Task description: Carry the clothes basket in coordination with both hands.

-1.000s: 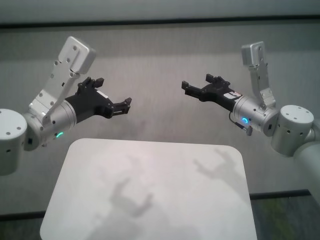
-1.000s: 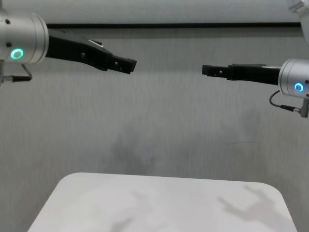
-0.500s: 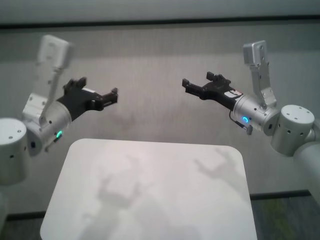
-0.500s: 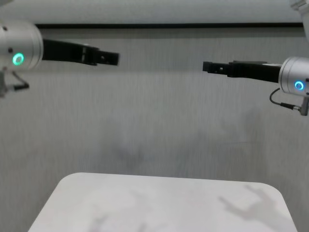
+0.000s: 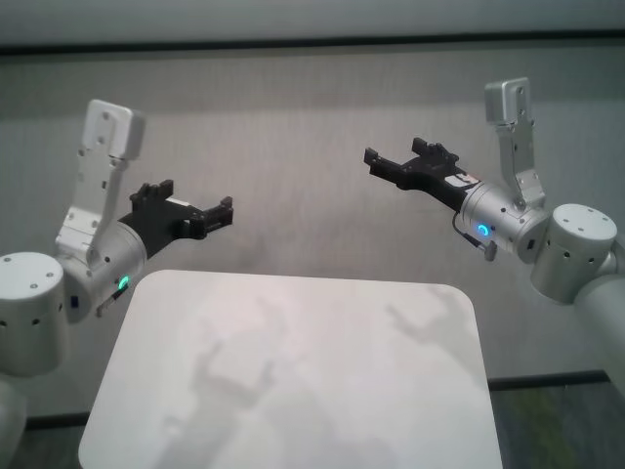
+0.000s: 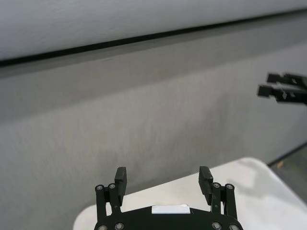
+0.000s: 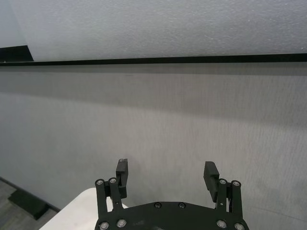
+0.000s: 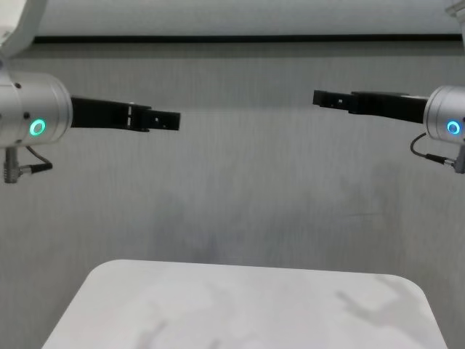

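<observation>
No basket is showing in any view, so its weight, stiffness and grip points cannot be judged, while the left pincer [image 5: 217, 210] and right pincer [image 5: 381, 162] are hovering released, mid-frame, above the table [image 5: 293, 391].

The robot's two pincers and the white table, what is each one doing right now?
Left pincer: open, holding nothing, raised in the air beyond the table's far left corner.
Right pincer: open, holding nothing, raised in the air beyond the table's far right side, at about the same height as the left one.
White table: only shadows of the arms fall on it.
Clothes basket: not in any view.
</observation>
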You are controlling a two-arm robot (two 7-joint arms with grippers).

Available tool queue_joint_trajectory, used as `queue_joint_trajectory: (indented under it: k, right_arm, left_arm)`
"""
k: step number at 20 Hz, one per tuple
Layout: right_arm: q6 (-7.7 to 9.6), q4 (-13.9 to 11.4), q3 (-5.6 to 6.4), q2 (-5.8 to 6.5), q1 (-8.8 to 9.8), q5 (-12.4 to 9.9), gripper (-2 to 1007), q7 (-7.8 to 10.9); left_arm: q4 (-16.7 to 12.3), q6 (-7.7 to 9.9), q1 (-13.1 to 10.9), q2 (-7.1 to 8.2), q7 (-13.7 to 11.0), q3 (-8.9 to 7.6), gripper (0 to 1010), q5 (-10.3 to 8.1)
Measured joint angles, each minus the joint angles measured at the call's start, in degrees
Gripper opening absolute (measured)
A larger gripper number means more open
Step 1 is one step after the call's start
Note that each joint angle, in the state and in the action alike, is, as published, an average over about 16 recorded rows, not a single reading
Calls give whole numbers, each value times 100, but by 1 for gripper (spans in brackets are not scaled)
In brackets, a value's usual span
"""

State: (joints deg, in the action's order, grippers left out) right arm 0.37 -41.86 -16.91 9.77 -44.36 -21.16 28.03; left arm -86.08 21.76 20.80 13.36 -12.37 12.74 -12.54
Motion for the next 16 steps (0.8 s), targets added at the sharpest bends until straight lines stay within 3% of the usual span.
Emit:
queue_joint_trajectory:
  k: [8,16]
  right_arm:
    - [-11,15,13,-6,-10,-11,1003,-4]
    - [-16,10,8,-5,-6,-8,1003,-5]
  left_arm:
    - [50,-105,76,199,-185,206,1002,192]
    - [48,-126,75,179,-161,187,1002,171]
